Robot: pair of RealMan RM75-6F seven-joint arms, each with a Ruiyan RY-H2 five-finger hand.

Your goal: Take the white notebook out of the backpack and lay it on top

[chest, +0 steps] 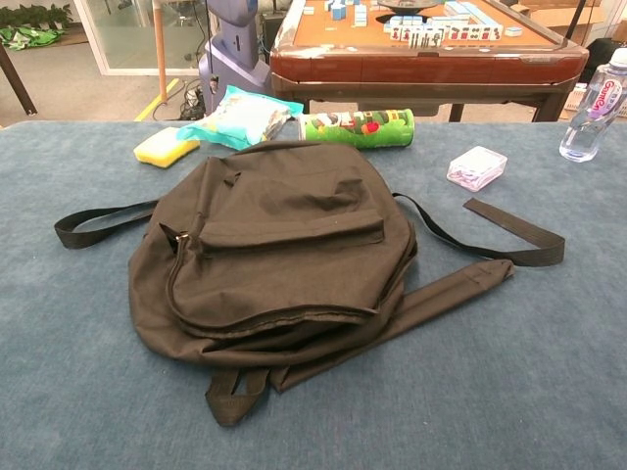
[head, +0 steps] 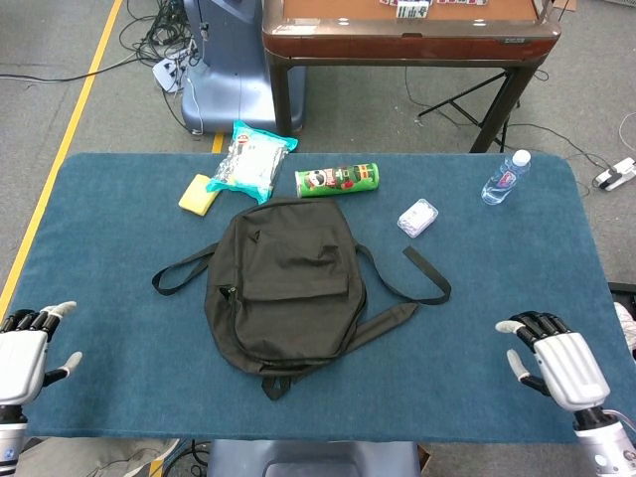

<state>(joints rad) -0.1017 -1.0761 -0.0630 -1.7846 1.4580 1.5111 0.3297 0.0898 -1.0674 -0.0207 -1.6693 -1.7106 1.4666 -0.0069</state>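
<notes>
The backpack lies flat in the middle of the frame on the blue table, dark olive, its front pocket flap facing up. One strap trails off to the left, and another loops out to the right of the bag. The notebook is not visible in either view; the backpack looks closed, and whether the notebook is inside cannot be told.

The left hand sits at the lower left corner of the head view, at the table's near edge, well apart from the backpack. Its fingers are spread and hold nothing. The right hand sits at the lower right, over the table near its front edge, also well apart from the bag, palm down with fingers apart and empty. Neither hand shows in the chest view.

Along the upper part of the table lie a yellow sponge, a teal packet touching it, and a green can on its side just above the bag. A small clear box lies right of the can, and a bottle stands at the upper right.
</notes>
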